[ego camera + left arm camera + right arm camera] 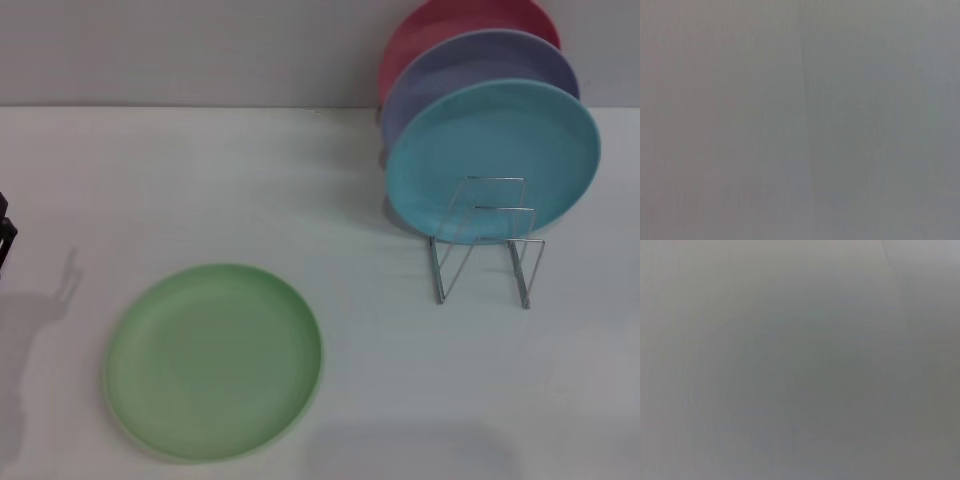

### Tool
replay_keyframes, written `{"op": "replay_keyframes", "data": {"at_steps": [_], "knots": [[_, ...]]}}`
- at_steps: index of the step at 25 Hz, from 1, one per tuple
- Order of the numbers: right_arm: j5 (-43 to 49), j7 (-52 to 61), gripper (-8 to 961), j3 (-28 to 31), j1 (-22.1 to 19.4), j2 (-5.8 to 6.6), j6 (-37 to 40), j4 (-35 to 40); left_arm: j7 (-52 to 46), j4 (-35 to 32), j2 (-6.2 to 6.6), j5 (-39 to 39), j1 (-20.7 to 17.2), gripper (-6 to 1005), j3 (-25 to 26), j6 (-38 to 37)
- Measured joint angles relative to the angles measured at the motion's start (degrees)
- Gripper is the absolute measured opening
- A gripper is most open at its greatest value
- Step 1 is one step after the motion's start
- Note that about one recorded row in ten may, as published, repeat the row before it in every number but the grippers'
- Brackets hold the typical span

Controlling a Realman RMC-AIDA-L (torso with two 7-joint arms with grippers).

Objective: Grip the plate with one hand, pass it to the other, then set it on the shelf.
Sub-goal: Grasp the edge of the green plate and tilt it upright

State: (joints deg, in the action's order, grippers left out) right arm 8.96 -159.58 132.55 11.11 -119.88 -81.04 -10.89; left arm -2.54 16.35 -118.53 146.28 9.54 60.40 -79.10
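Green plate (213, 360) flat on the surface (200, 180) near the front left corner, untouched; wire shelf (487, 238) toward the back right, holding blue (493, 160), lavender (478, 75) and red (440, 30) plates, front loops free. Left gripper (5, 238) barely visible at the left edge, opening impossible to tell; right gripper out of sight. Best first grip: low on the near rim, pinching firmly.

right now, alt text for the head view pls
A round light green plastic plate lies flat on a white table, left of a thin silver wire rack holding light blue, lavender and red plates upright.
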Motion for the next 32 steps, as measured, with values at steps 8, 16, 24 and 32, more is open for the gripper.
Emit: {"op": "replay_keyframes", "data": {"at_steps": [8, 16, 24, 32], "knots": [[0.08, 0.95, 840, -0.18, -0.07, 0.08, 0.00, -0.08, 0.94, 5.43, 0.40, -0.19, -0.74, 786, 0.38, 5.21], [0.36, 1.53, 840, -0.18, -0.30, 0.07, -0.05, -0.23, 23.89, 42.71, 0.70, 0.16, -12.08, 759, 8.85, 44.99], [0.51, 2.25, 840, -0.18, -0.28, 0.03, -0.66, -0.02, 25.79, 73.80, 0.52, -0.33, -16.07, 746, 17.77, 91.57], [0.55, 2.62, 840, -0.28, -0.27, 0.00, -0.40, 0.09, 23.96, 83.36, 0.38, -6.47, -8.24, 752, 27.43, 129.68]]}}
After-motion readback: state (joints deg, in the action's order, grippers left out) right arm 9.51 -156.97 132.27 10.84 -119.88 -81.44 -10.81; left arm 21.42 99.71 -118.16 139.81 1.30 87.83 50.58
